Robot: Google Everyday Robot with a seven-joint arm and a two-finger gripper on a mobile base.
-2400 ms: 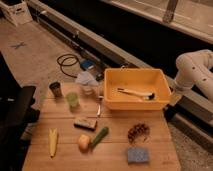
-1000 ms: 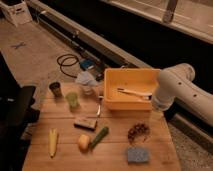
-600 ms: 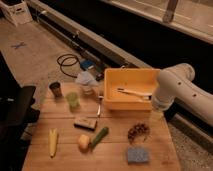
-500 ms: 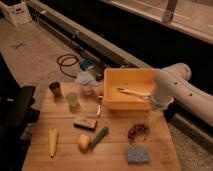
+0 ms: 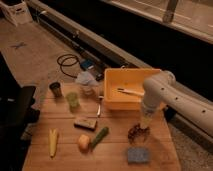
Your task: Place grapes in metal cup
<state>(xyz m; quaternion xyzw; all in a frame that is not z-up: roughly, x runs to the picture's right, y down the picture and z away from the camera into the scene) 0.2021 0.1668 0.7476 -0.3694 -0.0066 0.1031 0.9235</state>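
The grapes (image 5: 136,134), a dark purple-brown bumpy bunch, lie on the wooden table (image 5: 60,160) at the right front. My gripper (image 5: 143,126) hangs from the white arm right above the bunch, its tip at the bunch's upper right edge. The metal cup (image 5: 56,89), small and dark, stands at the table's far left corner, well away from the gripper. A translucent green cup (image 5: 73,100) stands just right of it.
A yellow bin (image 5: 129,87) with a wooden utensil stands at the back right. A blue sponge (image 5: 137,155) lies in front of the grapes. A round orange fruit (image 5: 83,143), a green vegetable (image 5: 99,137), a corn cob (image 5: 52,142), a flat bar (image 5: 85,123) and a clear bottle (image 5: 86,81) are on the table.
The arm has swung in from the right and come down over the table. The gripper has dropped from beside the bin to just above the grapes. The objects have not moved.
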